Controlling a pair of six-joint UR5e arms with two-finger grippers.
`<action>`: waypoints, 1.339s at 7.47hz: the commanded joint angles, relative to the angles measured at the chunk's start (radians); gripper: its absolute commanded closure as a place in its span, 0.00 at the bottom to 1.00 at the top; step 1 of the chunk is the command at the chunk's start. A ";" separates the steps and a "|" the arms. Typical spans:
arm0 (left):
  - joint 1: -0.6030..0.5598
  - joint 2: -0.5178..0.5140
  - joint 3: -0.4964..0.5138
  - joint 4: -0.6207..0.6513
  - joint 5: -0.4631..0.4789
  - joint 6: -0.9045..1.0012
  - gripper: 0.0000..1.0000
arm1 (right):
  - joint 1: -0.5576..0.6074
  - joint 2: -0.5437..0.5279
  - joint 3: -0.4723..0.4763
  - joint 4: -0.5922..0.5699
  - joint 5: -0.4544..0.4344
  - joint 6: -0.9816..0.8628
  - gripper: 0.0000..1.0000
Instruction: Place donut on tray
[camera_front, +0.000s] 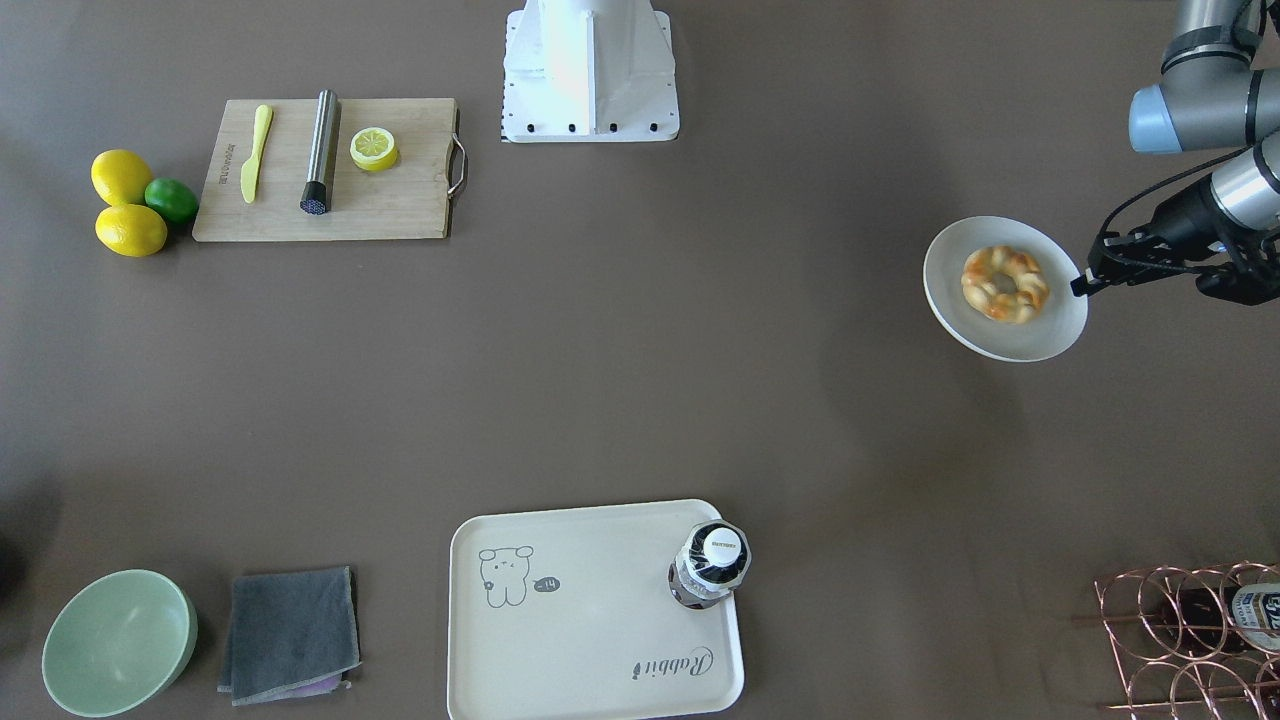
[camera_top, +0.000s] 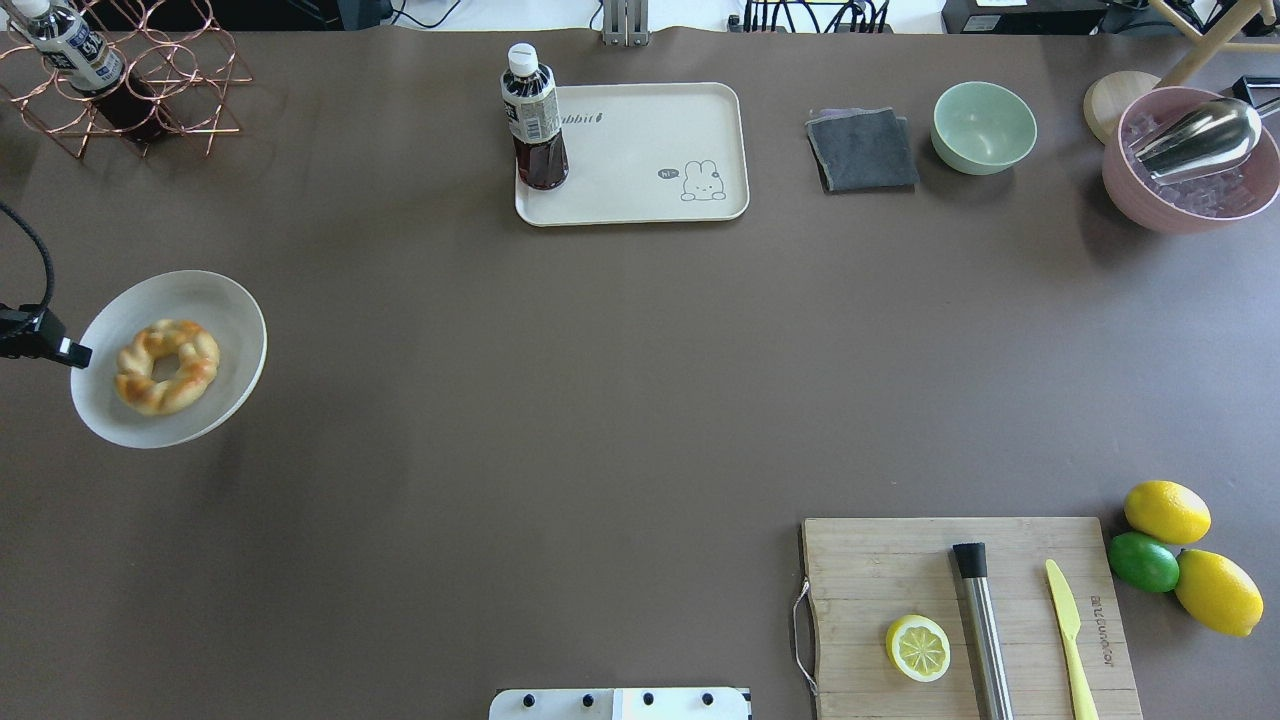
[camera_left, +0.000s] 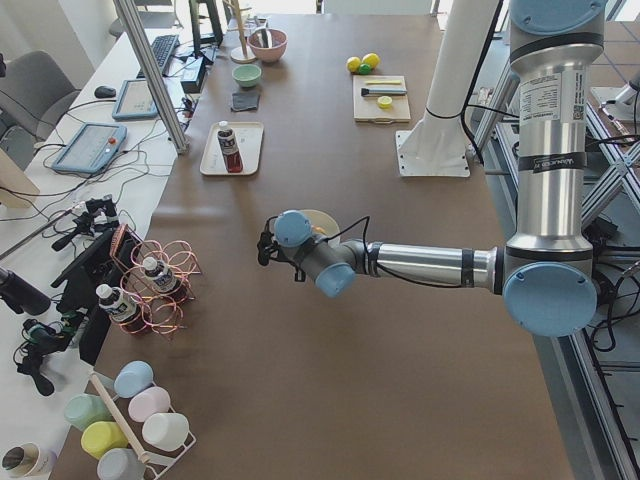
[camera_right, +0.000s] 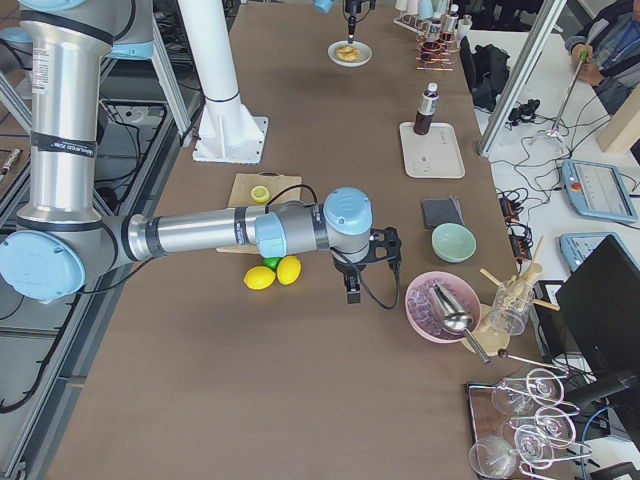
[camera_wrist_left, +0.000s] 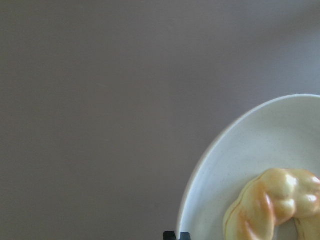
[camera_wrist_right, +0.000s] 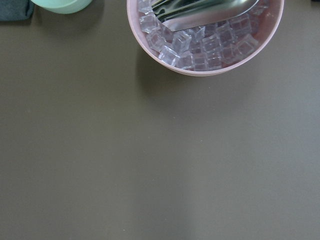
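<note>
The donut (camera_front: 1005, 283), a twisted golden ring with orange-brown patches, lies on a round off-white plate (camera_front: 1040, 335) at the table's left end. It also shows in the overhead view (camera_top: 166, 366) and the left wrist view (camera_wrist_left: 272, 207). My left gripper (camera_front: 1082, 283) hangs at the plate's outer rim, beside the donut, with its fingertips closed on the rim, holding the plate above the table. The cream rabbit tray (camera_front: 590, 640) lies at the table's far edge, with a dark drink bottle (camera_front: 710, 565) standing on one corner. My right gripper (camera_right: 352, 292) hovers near the pink ice bowl; I cannot tell whether it is open or shut.
A wooden cutting board (camera_top: 900, 580) holds a lemon half (camera_top: 918, 648), a metal cylinder and a yellow knife. Two lemons and a lime (camera_top: 1144, 561) lie beside it. A grey cloth (camera_top: 862, 150), a green bowl (camera_top: 984, 127), a pink ice bowl (camera_top: 1190, 190) and a copper wire rack (camera_top: 130, 90) line the far edge.
</note>
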 joint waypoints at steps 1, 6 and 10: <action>0.154 -0.011 -0.245 0.054 0.067 -0.317 1.00 | -0.083 0.005 0.087 0.001 0.056 0.182 0.01; 0.418 -0.346 -0.348 0.291 0.268 -0.753 1.00 | -0.308 0.108 0.117 0.166 0.006 0.657 0.24; 0.619 -0.652 -0.374 0.682 0.523 -0.897 1.00 | -0.554 0.237 0.168 0.189 -0.124 0.969 0.02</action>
